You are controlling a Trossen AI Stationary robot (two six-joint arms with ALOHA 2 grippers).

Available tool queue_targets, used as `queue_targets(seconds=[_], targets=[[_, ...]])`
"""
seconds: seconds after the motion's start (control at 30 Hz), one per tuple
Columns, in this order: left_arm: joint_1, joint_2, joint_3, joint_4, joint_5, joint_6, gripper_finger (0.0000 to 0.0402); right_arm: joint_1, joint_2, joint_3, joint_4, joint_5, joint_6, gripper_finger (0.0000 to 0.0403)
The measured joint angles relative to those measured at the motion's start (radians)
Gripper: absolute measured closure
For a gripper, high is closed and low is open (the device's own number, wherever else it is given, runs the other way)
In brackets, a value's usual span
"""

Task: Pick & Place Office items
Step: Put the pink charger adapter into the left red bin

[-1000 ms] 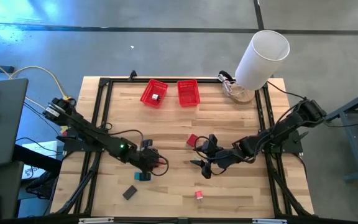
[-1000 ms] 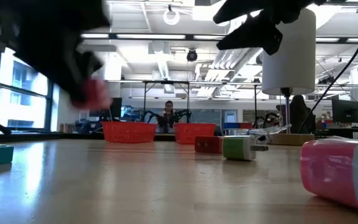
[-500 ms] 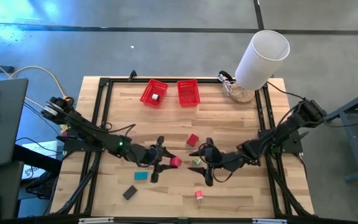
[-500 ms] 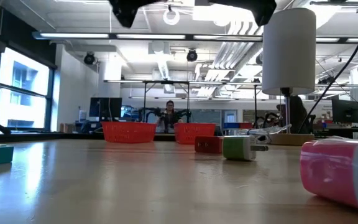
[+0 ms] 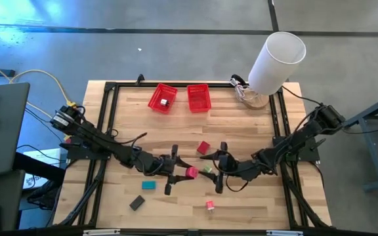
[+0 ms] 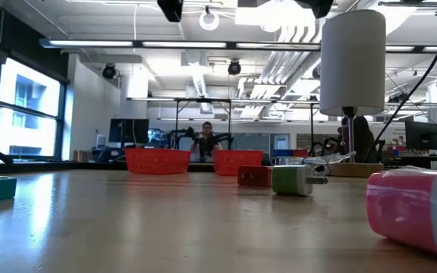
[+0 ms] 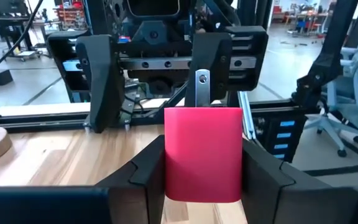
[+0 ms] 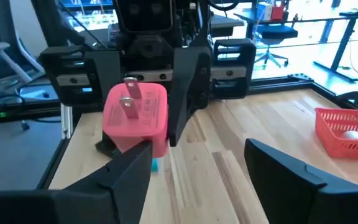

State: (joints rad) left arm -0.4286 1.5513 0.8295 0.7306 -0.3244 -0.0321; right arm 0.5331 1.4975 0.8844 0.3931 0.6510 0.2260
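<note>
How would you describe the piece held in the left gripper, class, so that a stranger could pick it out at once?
Start at the wooden table and find where the two dark arms meet near its middle. The left gripper is shut on a pink-red plug block with metal prongs. Unlike the other small pieces, it is held between fingers, not lying on the wood.

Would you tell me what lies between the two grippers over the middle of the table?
In the high view, the pink plug block held by the left gripper and a small green block lie before the open right gripper.
</note>
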Motion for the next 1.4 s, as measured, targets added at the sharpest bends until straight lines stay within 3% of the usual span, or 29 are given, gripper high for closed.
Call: queue_targets(seconds=[0.2,0.87,1.17,1.4], targets=[[0.003,0.002,0.0,0.019,-0.018,0.017,0.0261,0.0,0.0,0.0,0.013,-0.138,-0.014,0.0156],[0.03,0.002,0.0,0.037,0.006,0.003,0.0261,-0.038,0.0,0.0,0.084,-0.137,-0.126,0.0156],[0.03,0.002,0.0,0.039,0.013,0.017,0.0261,-0.081,0.0,0.0,0.12,-0.233,-0.143,0.0156],[0.035,0.002,-0.002,0.026,0.024,0.017,0.0261,-0.106,0.076,0.001,0.205,-0.275,-0.151,0.0156]])
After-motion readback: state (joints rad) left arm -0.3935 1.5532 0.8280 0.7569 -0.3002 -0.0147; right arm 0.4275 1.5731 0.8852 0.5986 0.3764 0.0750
